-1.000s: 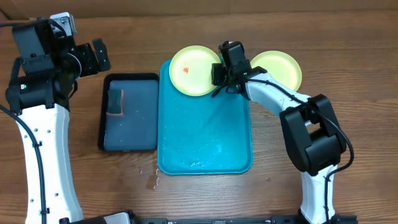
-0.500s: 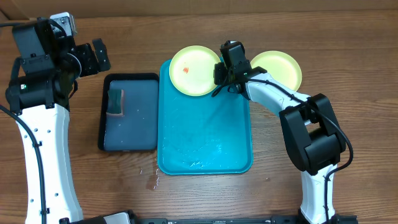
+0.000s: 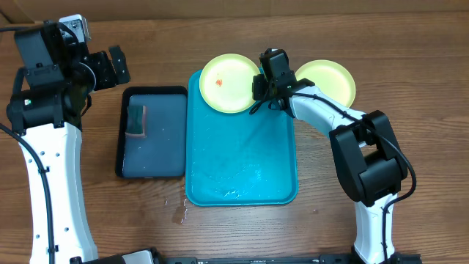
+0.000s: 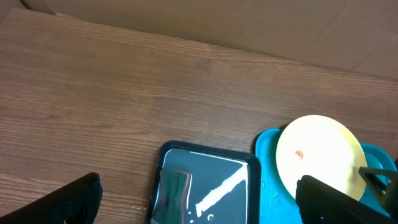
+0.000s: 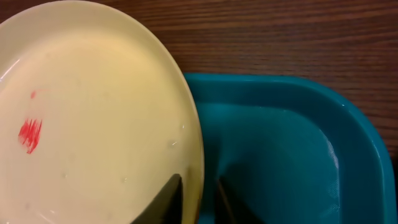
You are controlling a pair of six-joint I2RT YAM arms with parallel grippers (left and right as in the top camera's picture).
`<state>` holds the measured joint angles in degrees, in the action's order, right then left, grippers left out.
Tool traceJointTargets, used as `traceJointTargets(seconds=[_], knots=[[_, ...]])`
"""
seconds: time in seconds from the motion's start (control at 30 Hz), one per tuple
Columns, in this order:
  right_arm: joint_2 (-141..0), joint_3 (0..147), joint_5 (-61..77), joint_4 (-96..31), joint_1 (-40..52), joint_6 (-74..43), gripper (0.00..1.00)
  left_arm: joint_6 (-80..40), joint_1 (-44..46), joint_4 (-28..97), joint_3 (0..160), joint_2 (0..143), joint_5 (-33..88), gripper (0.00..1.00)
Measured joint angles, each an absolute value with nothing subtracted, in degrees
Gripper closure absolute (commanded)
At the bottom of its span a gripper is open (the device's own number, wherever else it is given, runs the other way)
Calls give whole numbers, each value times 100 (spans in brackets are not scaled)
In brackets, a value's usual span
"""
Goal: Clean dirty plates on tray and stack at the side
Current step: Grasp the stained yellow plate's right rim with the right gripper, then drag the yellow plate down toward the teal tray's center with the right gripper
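A pale yellow-green dirty plate [image 3: 227, 82] with a red smear [image 5: 30, 134] lies over the far rim of the teal tray [image 3: 242, 158]. My right gripper [image 3: 258, 91] is shut on this plate's right edge. In the right wrist view one finger sits over the plate [image 5: 93, 106] and the other under its rim, my right gripper [image 5: 198, 200] pinching it. A second yellow-green plate [image 3: 331, 79] rests on the table to the right of the tray, partly hidden by the right arm. My left gripper [image 3: 111, 66] hangs open at the far left, above bare table.
A dark navy tray [image 3: 152, 139] holding water and a green sponge [image 3: 136, 121] stands to the left of the teal tray. The left wrist view shows this dark tray [image 4: 208, 186] and the sponge [image 4: 171, 190] below my open left gripper [image 4: 199, 205]. Water drops lie by the teal tray's near left corner.
My right gripper's jaws have closed onto the plate's rim, after a small shift to the right. The left arm has not moved.
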<state>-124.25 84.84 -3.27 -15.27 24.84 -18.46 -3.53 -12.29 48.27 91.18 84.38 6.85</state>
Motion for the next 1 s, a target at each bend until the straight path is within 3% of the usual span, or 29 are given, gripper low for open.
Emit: traceJointTargets(seconds=[0.07, 0.4, 0.83, 1.0], knots=[[-12425, 8484, -329, -1549, 2484, -1848, 96, -353, -1229, 4827, 9118, 8438, 685, 0], [-12387, 8484, -285, -2058, 2480, -1844, 96, -353, -1229, 4827, 9118, 8438, 685, 0], [-11338, 8479, 419, -4471, 2480, -1992, 96, -353, -1229, 4827, 9118, 8438, 685, 0], [-11336, 8473, 701, -4858, 2480, -2082, 92, -353, -1229, 4827, 9118, 8438, 685, 0]])
